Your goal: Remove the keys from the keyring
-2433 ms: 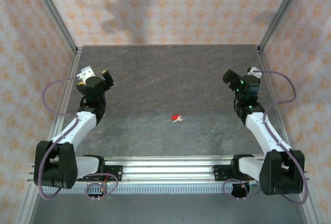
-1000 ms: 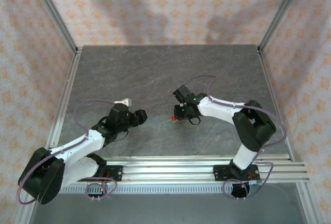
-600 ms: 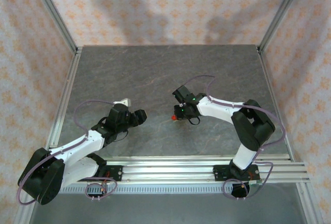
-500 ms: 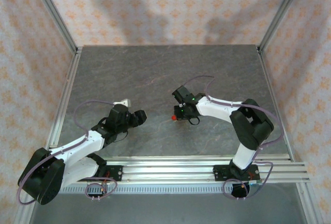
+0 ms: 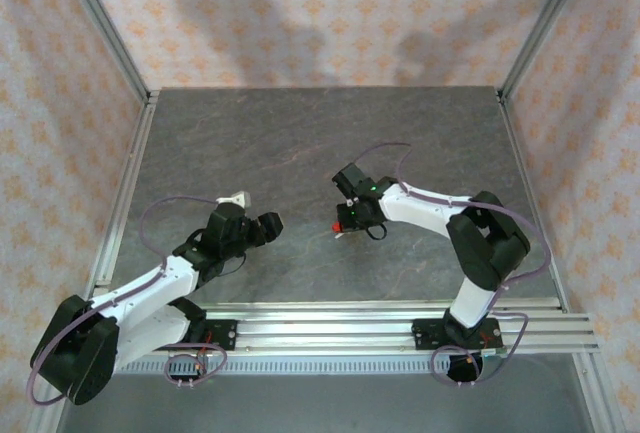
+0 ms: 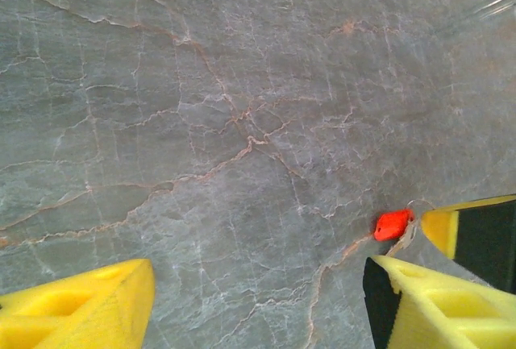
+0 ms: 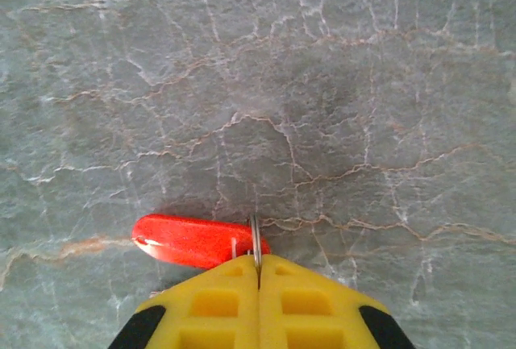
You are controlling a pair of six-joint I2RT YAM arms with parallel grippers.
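Near the middle of the grey table [image 5: 300,133], the right gripper [image 7: 258,267] has its yellow fingers pinched together on the thin metal keyring [image 7: 255,240], the red key [image 7: 189,240] tag lying flat just beside them. The left gripper [image 5: 268,225] hangs open and empty, apart to the left. The job looks barely begun: ring gripped, no key off yet.

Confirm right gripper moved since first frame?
Yes. The right gripper swung from beside the right table rail leftward to mid-table, now shut on the keyring by the red key tag.
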